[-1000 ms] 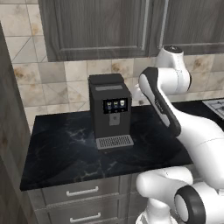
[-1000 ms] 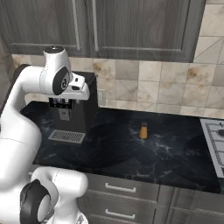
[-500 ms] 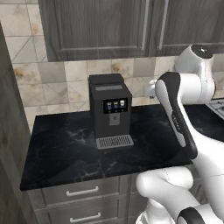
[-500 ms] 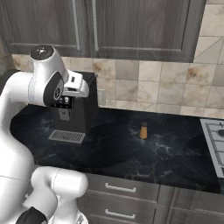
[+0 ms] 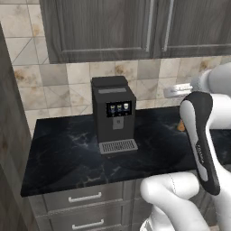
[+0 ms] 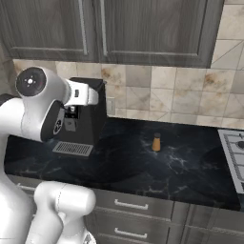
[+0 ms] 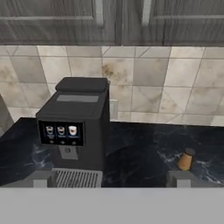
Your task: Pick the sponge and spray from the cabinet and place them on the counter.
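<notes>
Swinging rightward since earlier, the arm carries its spread, empty claw [image 7: 111, 177] above the surface [image 6: 190, 167]; reaching the shut cabinet [image 5: 135, 27], it risks striking the coffee machine [image 5: 113, 113].

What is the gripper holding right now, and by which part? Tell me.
Nothing is held. In the hand view the gripper stands open, its fingertips wide apart with bare air between them, facing the coffee machine under the shut cabinet.

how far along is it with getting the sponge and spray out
Nothing looks done: the dark wood-grain cabinet has its doors shut, and the black marble counter carries just a black coffee machine and a small orange shaker. The hand is open and empty. Opening, picking and placing both remain.
</notes>
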Controlling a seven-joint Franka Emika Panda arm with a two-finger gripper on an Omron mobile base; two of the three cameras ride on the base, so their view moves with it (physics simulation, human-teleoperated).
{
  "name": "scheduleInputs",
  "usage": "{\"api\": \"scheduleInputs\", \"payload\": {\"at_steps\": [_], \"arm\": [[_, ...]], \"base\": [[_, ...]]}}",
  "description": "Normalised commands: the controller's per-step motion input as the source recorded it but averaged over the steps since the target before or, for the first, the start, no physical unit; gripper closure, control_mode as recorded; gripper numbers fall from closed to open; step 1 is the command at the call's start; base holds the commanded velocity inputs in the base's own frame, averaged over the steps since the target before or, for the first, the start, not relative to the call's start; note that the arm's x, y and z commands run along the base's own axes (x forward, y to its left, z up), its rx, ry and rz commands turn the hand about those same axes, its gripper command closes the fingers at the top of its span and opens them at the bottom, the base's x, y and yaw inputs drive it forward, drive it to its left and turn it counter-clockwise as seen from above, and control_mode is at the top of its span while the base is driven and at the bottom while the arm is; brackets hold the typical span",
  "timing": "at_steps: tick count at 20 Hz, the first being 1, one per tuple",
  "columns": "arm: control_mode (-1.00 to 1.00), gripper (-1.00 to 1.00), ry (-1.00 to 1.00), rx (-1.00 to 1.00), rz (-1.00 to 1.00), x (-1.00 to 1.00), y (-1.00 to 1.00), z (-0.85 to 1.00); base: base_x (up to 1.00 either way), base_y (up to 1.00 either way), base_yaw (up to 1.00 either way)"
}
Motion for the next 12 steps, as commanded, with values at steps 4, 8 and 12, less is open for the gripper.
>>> {"api": "scheduleInputs", "payload": {"at_steps": [4, 8, 12], "arm": [[-1.0, -1.0, -0.28, 0.0, 0.0, -0.27, -0.15, 0.44], [-1.0, -1.0, -0.26, 0.0, 0.0, -0.26, -0.09, 0.48], [-1.0, -1.0, -0.24, 0.0, 0.0, -0.2, -0.03, 0.46]], "base": [[0.0, 0.0, 0.0], [0.0, 0.0, 0.0], [0.0, 0.0, 0.0]]}}
